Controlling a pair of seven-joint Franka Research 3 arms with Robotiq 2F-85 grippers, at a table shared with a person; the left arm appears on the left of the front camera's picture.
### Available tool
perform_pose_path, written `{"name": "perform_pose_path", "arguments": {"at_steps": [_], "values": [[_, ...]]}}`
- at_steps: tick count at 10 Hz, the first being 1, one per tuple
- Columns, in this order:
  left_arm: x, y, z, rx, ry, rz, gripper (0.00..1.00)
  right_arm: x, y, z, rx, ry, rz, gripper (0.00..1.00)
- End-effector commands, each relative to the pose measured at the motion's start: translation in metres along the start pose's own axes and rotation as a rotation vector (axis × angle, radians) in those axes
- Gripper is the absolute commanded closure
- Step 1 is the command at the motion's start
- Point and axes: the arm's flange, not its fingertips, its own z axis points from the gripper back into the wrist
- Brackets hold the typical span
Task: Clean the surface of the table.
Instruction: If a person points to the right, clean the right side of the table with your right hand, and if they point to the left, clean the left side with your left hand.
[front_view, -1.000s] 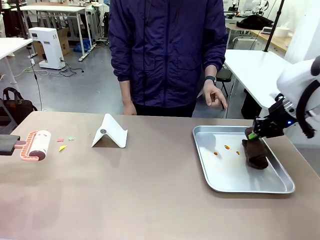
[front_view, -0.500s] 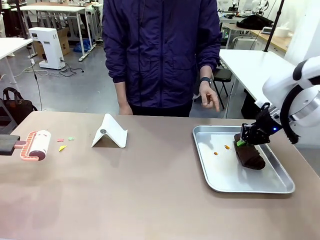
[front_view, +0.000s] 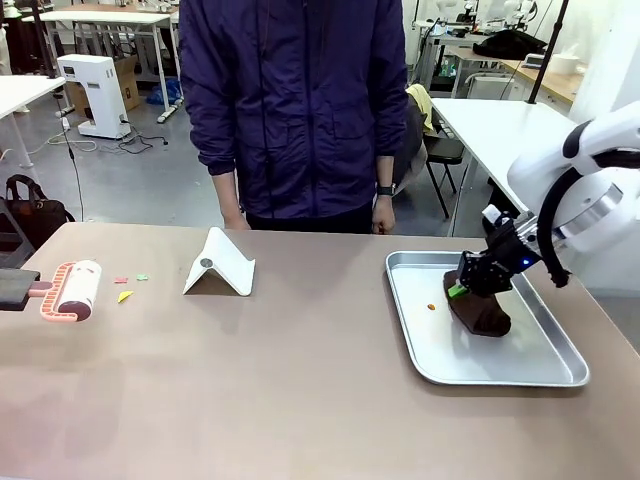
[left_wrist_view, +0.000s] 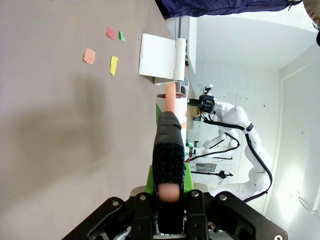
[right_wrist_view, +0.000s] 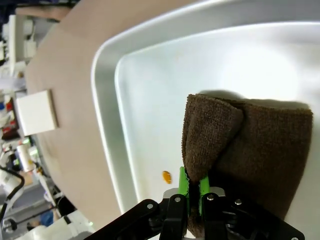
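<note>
Wide tan-brown surface (front_view: 300, 390), matte and smooth. Over at the left edge sits a pink-framed lint roller (front_view: 72, 289), with small coloured paper scraps (front_view: 125, 296) just beside it. A white folded stand (front_view: 220, 265) is up toward the far edge, left of centre. Against the right edge lies a silver tray (front_view: 470, 358).

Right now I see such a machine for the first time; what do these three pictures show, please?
A two-armed robot shares a tan table with a standing person. The wide picture looks across the table from between the arms; the other two come from a camera on each wrist. The left gripper is shut on the handle of a lint roller, near coloured paper scraps and a white folded stand. The right gripper pinches a brown cloth in a silver tray, beside an orange crumb.
</note>
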Motion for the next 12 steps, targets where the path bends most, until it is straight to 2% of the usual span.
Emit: {"name": "perform_pose_path", "arguments": {"at_steps": [1, 3, 6, 9, 12], "values": [[-0.003, -0.003, 0.001, -0.013, 0.005, -0.005, 1.00, 0.007, 0.007, -0.012, 0.110, 0.044, 0.056, 0.91], [-0.003, -0.003, 0.001, -0.013, 0.005, -0.005, 1.00, 0.006, 0.018, -0.023, 0.180, 0.128, 0.096, 0.91], [-0.003, -0.003, 0.001, -0.013, 0.005, -0.005, 1.00, -0.002, 0.034, -0.037, 0.143, 0.195, 0.197, 0.91], [-0.003, -0.003, 0.001, -0.013, 0.005, -0.005, 1.00, -0.008, 0.033, -0.027, -0.044, 0.167, 0.264, 0.91], [-0.003, -0.003, 0.001, -0.013, 0.005, -0.005, 1.00, -0.006, 0.017, -0.021, -0.116, 0.102, 0.196, 0.91]]}}
